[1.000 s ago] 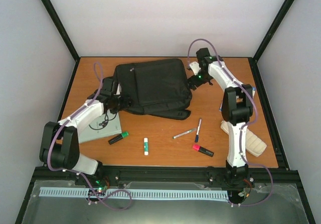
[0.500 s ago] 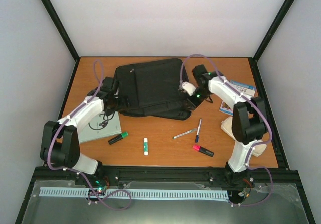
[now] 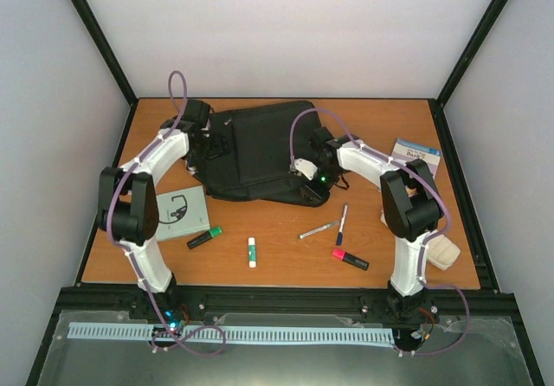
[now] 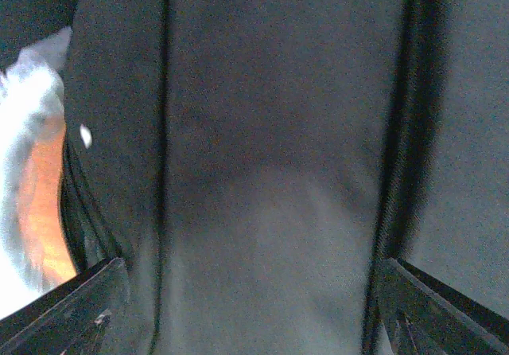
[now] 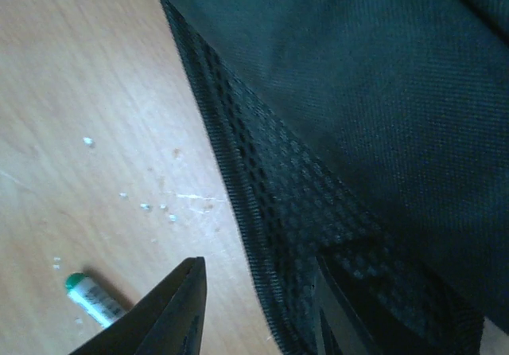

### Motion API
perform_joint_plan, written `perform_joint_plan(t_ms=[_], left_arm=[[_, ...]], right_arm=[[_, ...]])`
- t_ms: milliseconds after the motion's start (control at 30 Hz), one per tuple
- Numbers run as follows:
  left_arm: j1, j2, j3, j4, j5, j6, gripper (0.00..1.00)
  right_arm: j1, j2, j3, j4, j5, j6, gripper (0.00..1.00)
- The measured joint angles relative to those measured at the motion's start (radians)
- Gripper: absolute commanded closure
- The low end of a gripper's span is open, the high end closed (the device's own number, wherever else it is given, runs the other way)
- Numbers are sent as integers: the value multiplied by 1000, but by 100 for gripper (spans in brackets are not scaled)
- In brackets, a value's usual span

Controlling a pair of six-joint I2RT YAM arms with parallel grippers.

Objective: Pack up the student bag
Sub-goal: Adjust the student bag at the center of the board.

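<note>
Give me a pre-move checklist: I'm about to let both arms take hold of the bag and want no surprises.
1. Open left jaws: ok, spread wide over the bag fabric.
2. Open right jaws: not ok, the bag's mesh edge shows between them, and they are already closing.
3. Whole bag on the table: ok.
4. Unzipped bag: cannot tell, no view shows an opening.
5. Loose pens and glue stick clear of both arms: ok.
6. Cream pencil case clear of the right arm: cannot tell, the arm covers part of it in the top view.
</note>
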Motion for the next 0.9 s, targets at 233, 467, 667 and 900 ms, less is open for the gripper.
perform_joint_plan(t_ms=[233, 467, 667, 900], left_arm=[[20, 153, 51, 6, 4, 1, 15], [-75, 149, -3, 52, 5, 5, 16], [-157, 108, -70, 83, 75, 4, 17], [-278, 85, -80, 63, 204, 19, 12]], right_arm=[[-28, 39, 2, 20, 25, 2, 63], [-122, 147, 152, -6, 57, -3, 61], [-210, 250, 320, 4, 141, 9, 56], [-300, 303, 410, 21, 205, 52, 49]])
